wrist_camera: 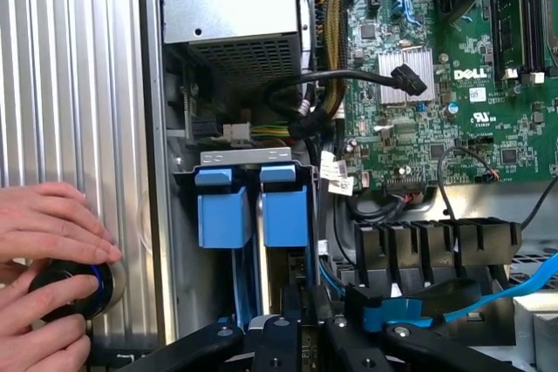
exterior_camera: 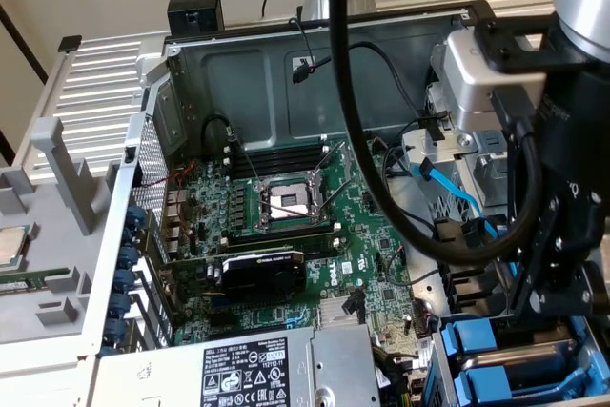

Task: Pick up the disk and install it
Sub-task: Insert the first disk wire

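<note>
Disk (wrist_camera: 284, 213) inside open grey case (exterior_camera: 250, 75)

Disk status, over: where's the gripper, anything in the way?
Gripper low at drive bay. Disk in blue carrier slotted beneath it, second carrier alongside. Person's hands on black knob; blue cable nearby.

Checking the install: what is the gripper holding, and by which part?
Cannot be told; the gripper is close above the blue-framed disk in the drive bay.
</note>
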Action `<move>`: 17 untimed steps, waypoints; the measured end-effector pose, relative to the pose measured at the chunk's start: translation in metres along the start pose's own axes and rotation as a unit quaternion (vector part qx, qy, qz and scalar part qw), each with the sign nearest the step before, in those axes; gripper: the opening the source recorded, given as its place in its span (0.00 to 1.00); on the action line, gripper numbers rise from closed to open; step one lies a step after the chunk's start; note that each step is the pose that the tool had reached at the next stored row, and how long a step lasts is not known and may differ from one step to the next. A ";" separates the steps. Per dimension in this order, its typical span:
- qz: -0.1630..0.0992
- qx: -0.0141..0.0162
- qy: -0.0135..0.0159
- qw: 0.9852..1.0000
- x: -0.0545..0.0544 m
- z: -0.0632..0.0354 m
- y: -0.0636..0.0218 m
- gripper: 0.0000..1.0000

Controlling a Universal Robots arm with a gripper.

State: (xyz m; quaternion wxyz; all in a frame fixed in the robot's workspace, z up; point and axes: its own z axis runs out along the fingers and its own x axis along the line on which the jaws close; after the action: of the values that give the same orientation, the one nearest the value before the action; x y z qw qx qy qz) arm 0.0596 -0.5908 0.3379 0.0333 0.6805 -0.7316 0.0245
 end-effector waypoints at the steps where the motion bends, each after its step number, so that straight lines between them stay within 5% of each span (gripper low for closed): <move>1: 0.000 0.000 0.000 1.000 0.000 0.0000 0.0000 0.17; 17: 0.000 0.001 0.003 1.000 -0.001 0.0020 0.0002 0.17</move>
State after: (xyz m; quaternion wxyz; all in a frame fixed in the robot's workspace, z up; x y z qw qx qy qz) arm 0.0594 -0.5902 0.3359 0.0342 0.6803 -0.7317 0.0273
